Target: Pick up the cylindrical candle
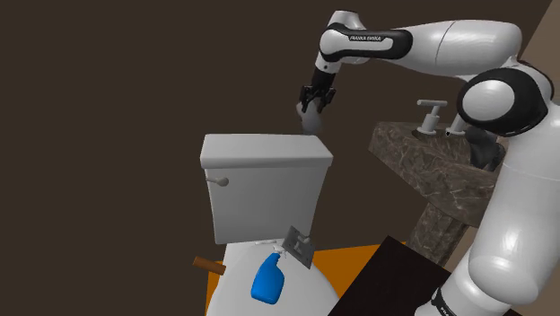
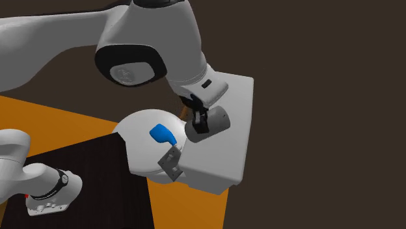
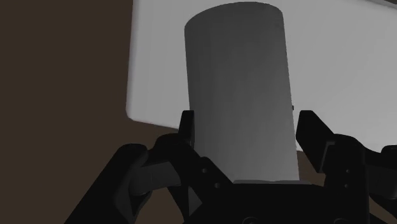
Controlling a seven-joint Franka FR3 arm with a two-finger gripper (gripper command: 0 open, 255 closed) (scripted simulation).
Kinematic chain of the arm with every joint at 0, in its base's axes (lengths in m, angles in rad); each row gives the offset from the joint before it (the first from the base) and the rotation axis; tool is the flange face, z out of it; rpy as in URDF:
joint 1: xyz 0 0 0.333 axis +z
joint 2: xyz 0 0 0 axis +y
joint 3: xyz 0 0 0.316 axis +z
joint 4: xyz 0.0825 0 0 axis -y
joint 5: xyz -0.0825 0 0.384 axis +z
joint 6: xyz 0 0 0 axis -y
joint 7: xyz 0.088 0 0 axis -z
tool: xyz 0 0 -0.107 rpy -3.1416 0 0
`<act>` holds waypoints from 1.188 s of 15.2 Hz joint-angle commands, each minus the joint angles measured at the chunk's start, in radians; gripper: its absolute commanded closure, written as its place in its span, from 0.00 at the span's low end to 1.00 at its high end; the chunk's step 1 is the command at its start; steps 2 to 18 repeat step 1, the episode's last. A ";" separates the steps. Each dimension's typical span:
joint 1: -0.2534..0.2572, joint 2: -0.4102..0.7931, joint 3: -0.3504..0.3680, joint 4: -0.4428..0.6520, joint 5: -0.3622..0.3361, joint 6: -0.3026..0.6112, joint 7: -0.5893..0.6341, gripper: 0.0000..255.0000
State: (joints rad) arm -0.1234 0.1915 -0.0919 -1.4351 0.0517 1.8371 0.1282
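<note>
from the shoulder side, the end effector [image 1: 313, 106] grips a grey candle [image 1: 312, 122] just above the white toilet tank [image 1: 265, 184]; a blue spray bottle [image 1: 268, 278] lies on the toilet lid [image 1: 235, 280]. the second exterior view has the candle [image 2: 211, 121] tilted over the tank. at the wrist, both fingers [image 3: 187, 127] clasp it.

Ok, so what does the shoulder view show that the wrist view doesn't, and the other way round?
The shoulder view adds the surroundings: the toilet tank front with its flush lever, a blue spray bottle on the seat lid, and a stone counter with a faucet. The wrist view adds the close-up grasp: the black fingers pressed against the sides of the grey candle. Both share the gripper, the candle it holds and the white tank lid beyond it.
</note>
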 commanded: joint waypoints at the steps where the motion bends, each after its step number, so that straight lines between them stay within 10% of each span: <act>1: -0.001 0.002 0.000 0.012 0.000 -0.009 -0.001 1.00; 18: -0.001 0.002 0.000 0.012 0.000 -0.009 -0.001 1.00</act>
